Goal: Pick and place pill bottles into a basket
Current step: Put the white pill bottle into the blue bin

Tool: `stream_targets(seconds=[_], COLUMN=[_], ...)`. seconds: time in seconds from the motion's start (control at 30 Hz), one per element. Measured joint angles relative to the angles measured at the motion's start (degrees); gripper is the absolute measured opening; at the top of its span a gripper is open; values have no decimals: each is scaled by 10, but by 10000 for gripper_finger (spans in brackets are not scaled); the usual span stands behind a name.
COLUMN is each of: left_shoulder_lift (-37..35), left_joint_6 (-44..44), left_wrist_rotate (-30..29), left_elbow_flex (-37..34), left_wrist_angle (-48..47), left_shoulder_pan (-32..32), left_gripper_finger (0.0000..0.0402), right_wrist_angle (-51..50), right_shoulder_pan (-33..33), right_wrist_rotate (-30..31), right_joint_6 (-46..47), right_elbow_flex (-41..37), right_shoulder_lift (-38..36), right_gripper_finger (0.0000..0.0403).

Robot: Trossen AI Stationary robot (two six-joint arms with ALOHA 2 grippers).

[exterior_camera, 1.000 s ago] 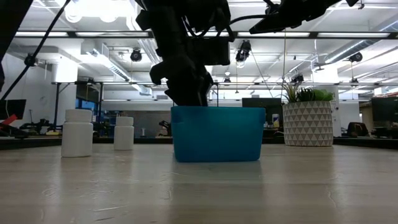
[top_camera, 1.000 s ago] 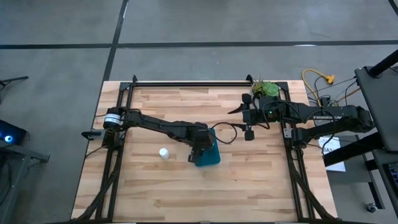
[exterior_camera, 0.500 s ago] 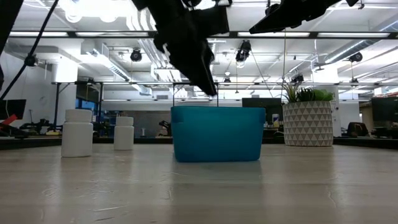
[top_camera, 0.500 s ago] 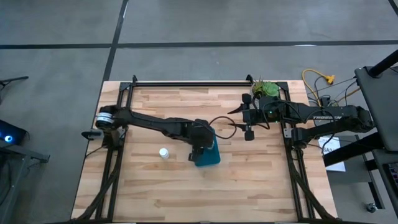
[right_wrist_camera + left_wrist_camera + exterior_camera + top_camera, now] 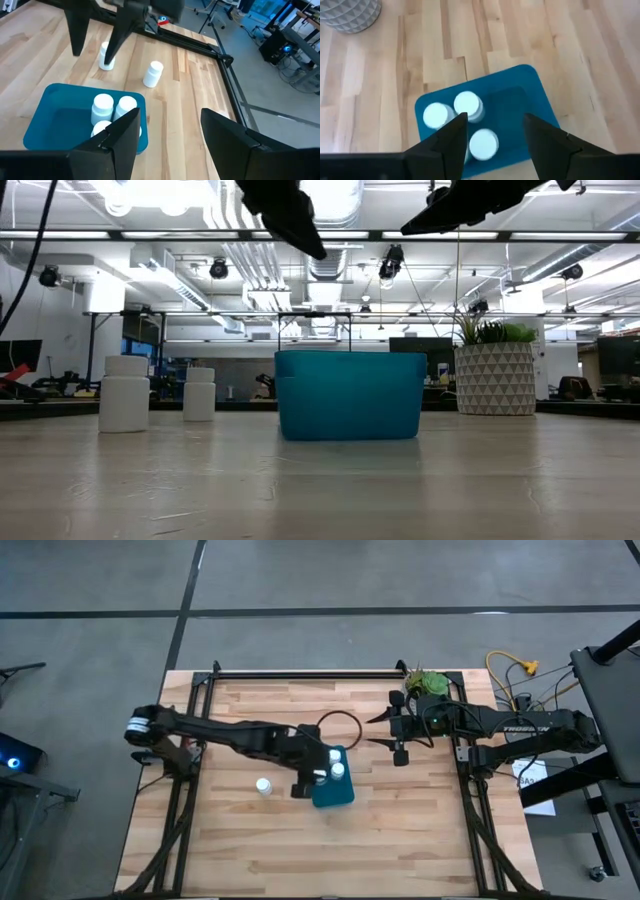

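on the left half of the bench [image 5: 250, 840] we see two pill bottles standing upright on the bare wood, apart from each other: one [image 5: 124, 393] nearer the low camera, another [image 5: 199, 394] farther back. from above only one loose bottle [image 5: 263, 785] shows clearly, just left of the left arm's tip. the right wrist view gives both [image 5: 106, 56] [image 5: 153, 74], well clear of the basket.

over the middle, the left hand [image 5: 300, 783] hangs above the bench at the basket's left edge, not touching it. its fingers [image 5: 454, 137] stand apart with nothing between them.

just right of that hand sits the basket [image 5: 340, 794], teal-blue, upright on the wood. inside it we count four white caps [image 5: 468, 104] bunched toward one end; the other end of the basket floor is bare. the low view shows only its outer wall [image 5: 350, 395].

further right, the right hand [image 5: 383, 731] waits above the bench near the plant pot [image 5: 430, 682], fingers [image 5: 122, 135] apart and holding nothing.
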Motion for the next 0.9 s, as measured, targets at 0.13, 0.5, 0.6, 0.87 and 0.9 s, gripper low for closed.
stream_targets(seconds=[0.13,0.5,0.6,0.87,0.9], left_shoulder_lift=[-21,-44,-41,-40,-40], left_joint_6=[-42,-134,-135,-129,-129], left_wrist_rotate=[-26,-46,-38,-1,1], left_elbow_flex=[-1,-1,-2,-16,-20], left_wrist_angle=[-43,-226,-256,-298,-305], left_shoulder_pan=[-8,-36,-45,-64,-66], left_gripper_finger=[173,173,174,176,179], right_wrist_angle=[0,0,0,0,0], right_shoulder_pan=[0,0,0,0,0], right_wrist_rotate=[0,0,0,0,0], right_joint_6=[0,2,2,2,2], right_elbow_flex=[0,0,0,0,0], right_shoulder_lift=[0,0,0,0,0], right_gripper_finger=[203,203,203,203,203])
